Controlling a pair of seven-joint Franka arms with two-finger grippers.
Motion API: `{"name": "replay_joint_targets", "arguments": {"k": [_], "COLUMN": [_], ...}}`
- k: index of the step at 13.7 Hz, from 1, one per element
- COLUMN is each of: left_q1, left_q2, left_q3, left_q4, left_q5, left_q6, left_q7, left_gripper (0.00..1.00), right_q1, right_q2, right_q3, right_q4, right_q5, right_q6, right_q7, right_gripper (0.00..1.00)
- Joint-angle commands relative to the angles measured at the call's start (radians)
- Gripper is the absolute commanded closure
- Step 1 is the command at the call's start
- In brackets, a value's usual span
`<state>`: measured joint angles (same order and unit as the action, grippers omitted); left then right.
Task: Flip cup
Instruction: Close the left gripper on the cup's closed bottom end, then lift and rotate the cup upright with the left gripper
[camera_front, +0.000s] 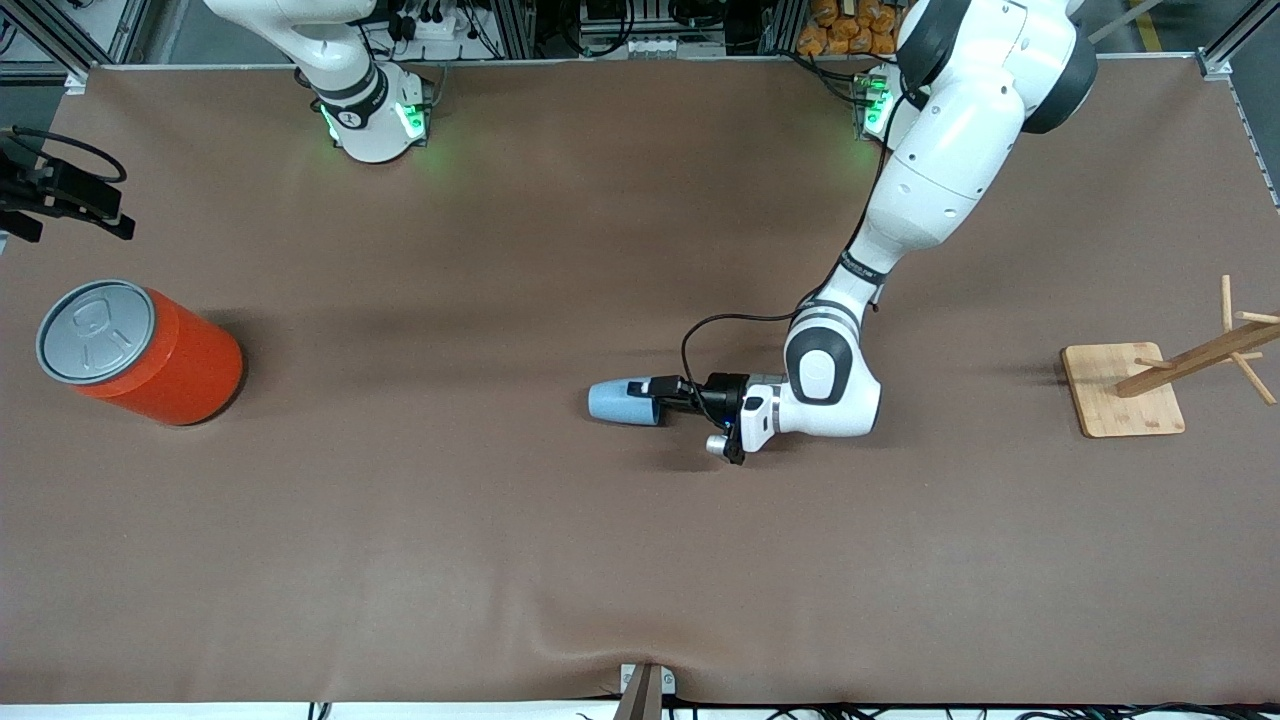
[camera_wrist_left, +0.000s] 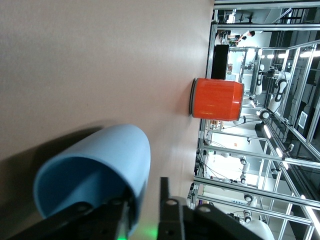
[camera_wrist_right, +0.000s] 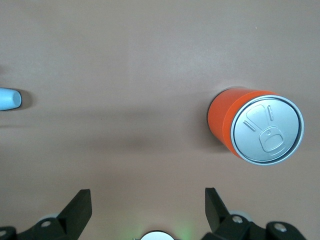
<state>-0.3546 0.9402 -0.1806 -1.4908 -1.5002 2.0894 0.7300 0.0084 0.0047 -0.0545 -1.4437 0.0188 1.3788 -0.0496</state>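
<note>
Left gripper (camera_front: 652, 392) is closing on the cup (camera_front: 622, 402) rim, cup sideways over the table (camera_front: 420, 520) — rotate smoothly, grip firm; right gripper (camera_wrist_right: 148, 207) waits, fingers wide.

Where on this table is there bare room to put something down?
Bare cloth lies between the orange can and the cup, and along the table edge nearest the camera. It is crowded around the left gripper, closing on the cup, and the wooden rack.

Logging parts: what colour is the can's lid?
Grey metal, with a pull tab, on the orange can's lid; clearest in the right wrist view.
</note>
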Motion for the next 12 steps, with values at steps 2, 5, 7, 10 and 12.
{"name": "replay_joint_targets", "arguments": {"k": [2, 5, 7, 10, 12], "left_q1": [-0.011, -0.003, 0.012, 0.031, 0.057], "left_q2": [-0.061, -0.151, -0.228, -0.352, -0.4], "left_q3": [0.033, 0.047, 0.049, 0.078, 0.081], "left_q4": [0.032, 0.032, 0.032, 0.033, 0.027], "left_q5": [0.043, 0.214, 0.369, 0.746, 0.984], "left_q6": [0.027, 0.028, 0.028, 0.015, -0.021], "left_q7": [-0.067, -0.268, -0.389, -0.658, -0.747], "left_gripper": [1.0, 1.0, 1.0, 1.0, 1.0], "right_q1": [0.013, 0.022, 0.021, 0.053, 0.08], "right_q2": [-0.002, 0.003, 0.003, 0.015, 0.027], "right_q3": [0.001, 0.001, 0.001, 0.001, 0.001], "right_q4": [0.017, 0.017, 0.017, 0.016, 0.016], "right_q5": [-0.049, -0.083, -0.079, -0.079, -0.083], "right_q6": [-0.001, -0.003, -0.003, -0.003, -0.003], "right_q7": [0.002, 0.002, 0.004, 0.004, 0.004], "right_gripper": [0.0, 0.0, 0.0, 0.0, 0.0]}}
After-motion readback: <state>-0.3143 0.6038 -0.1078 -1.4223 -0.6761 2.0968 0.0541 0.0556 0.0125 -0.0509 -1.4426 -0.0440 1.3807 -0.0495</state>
